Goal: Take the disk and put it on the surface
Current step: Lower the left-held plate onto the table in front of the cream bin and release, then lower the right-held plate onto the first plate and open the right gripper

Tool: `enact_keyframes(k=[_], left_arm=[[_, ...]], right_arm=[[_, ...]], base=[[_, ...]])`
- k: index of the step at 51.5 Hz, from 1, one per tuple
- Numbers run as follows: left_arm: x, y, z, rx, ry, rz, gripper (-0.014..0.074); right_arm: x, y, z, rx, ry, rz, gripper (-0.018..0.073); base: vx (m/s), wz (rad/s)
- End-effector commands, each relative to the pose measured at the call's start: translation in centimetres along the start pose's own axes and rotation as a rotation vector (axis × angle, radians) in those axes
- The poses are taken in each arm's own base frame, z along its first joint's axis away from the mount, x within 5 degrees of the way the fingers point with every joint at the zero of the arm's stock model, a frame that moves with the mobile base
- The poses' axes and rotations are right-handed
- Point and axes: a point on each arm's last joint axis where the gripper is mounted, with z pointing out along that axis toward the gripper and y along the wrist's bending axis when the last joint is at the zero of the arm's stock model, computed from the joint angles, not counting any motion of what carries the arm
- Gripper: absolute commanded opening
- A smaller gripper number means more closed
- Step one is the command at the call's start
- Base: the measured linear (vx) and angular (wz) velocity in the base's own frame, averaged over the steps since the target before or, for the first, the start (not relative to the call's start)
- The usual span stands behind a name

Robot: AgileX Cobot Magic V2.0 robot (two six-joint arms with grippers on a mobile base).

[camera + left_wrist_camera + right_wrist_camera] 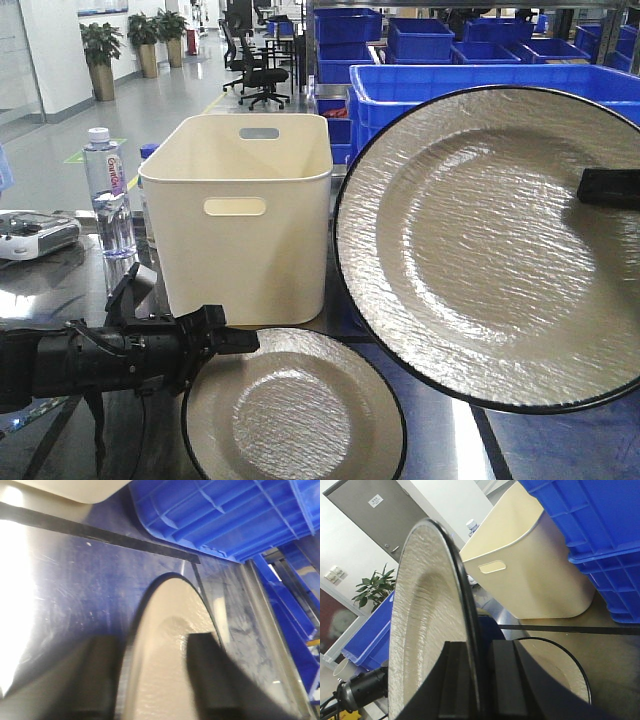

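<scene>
Mid-carry: right claw [606, 188] pinches the raised disk [480, 250], left claw [238, 340] is open around the low disk's rim. Next, I judge, lower the raised disk flat onto the surface [560, 445] beneath the right claw.

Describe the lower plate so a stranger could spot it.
Find the big cream bin. The plate is right in front of it, the left gripper on its rim. The other plate looks the same but is held in the air.

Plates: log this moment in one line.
right gripper: shut on raised plate | left gripper: open around lower plate rim | lower plate: tilted, rim at left gripper above tabletop, before cream bin
</scene>
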Motion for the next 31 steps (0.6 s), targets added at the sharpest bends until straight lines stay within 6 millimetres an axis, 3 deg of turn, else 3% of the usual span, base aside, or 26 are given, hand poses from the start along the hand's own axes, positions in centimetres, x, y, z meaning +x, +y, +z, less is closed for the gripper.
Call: enact_keyframes(k=[1,18,25,31], left_arm=[[-1.3,-2.6,-1.1,0.063,-0.075,0.045,0.056],[-3.9,-0.2,-3.8,-0.008,-0.175,0.08,0.0594],[-5.3,-0.1,-6.9,0.008,-0.223,0.098,0.0583],[-6.2,-1.2,-10.4,0.068,-0.262,0.115,0.0487]], right_arm=[[-1.3,2.5,-0.7,-0.089,-0.106,-0.012,-0.0009],[-1.2,2.3,-0.7,-0.066,-0.095,-0.021,-0.0009],[-1.1,1.8,-0.6,-0.02,-0.089,-0.029,-0.0009],[-0.9,1.1,0.3,0.041,-0.07,-0.041,-0.0009]], base=[[0.0,0.0],[0.0,0.0],[0.0,0.0],[0.0,0.0]])
